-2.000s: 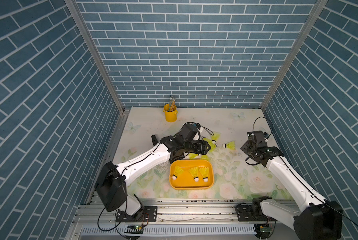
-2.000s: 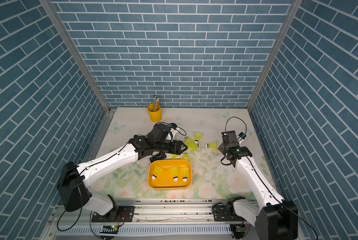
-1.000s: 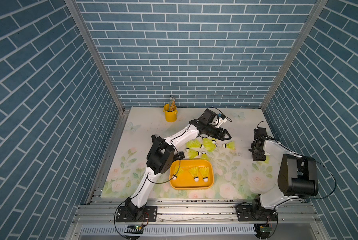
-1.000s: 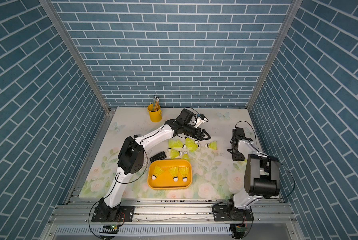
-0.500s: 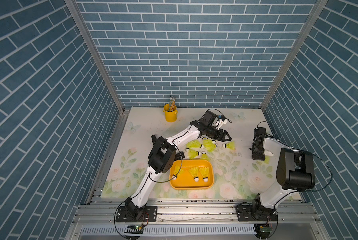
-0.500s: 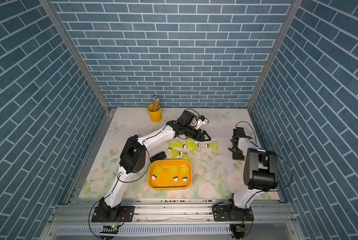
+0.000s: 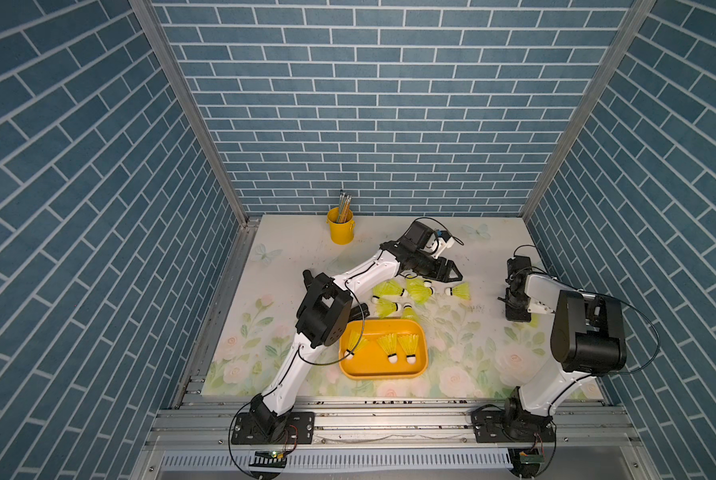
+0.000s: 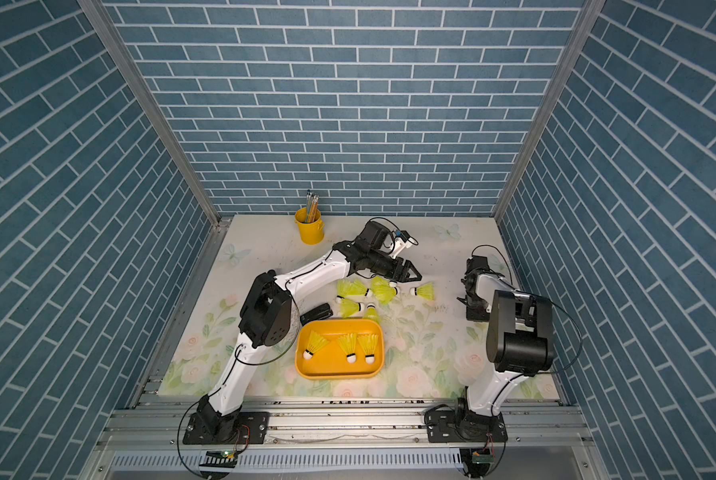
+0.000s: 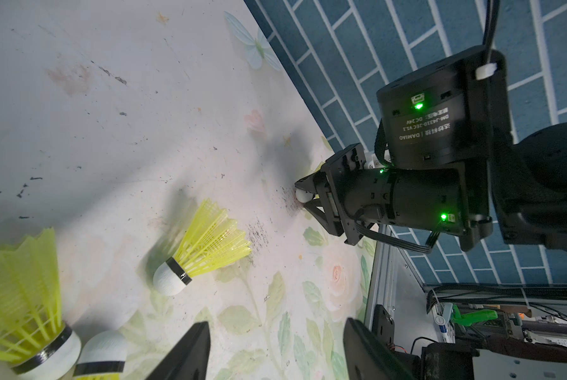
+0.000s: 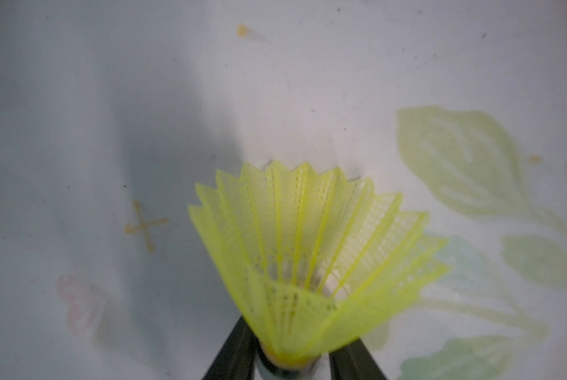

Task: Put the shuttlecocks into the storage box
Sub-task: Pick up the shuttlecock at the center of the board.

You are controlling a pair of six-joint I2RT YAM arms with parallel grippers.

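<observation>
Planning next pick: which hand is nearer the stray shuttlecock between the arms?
Left. Left hand hovers just beyond the stray shuttlecock; right hand is off to its side, closing on a second shuttlecock.

Shuttlecocks [image 9: 206, 245] beside the tray [image 7: 372, 368], perforated translucent plastic skirts, matt white tips, tray of smooth glossy plastic, matt flower-printed tabletop [image 7: 289, 266] beneath the tray, scuffed and smudged, grooved bare-metal rails [image 7: 389, 422]

- Robot lab test cell: blue brick-print panels [image 7: 368, 124] enclose the floral tabletop [image 7: 289, 249] on three sides, with aluminium posts [image 7: 191, 108] at its back corners.
- Along the tabletop's front edge: slotted aluminium rail [image 7: 389, 419], two bolted arm bases [image 7: 271, 428], exposed wiring, a bare circuit board [image 7: 271, 456].
</observation>
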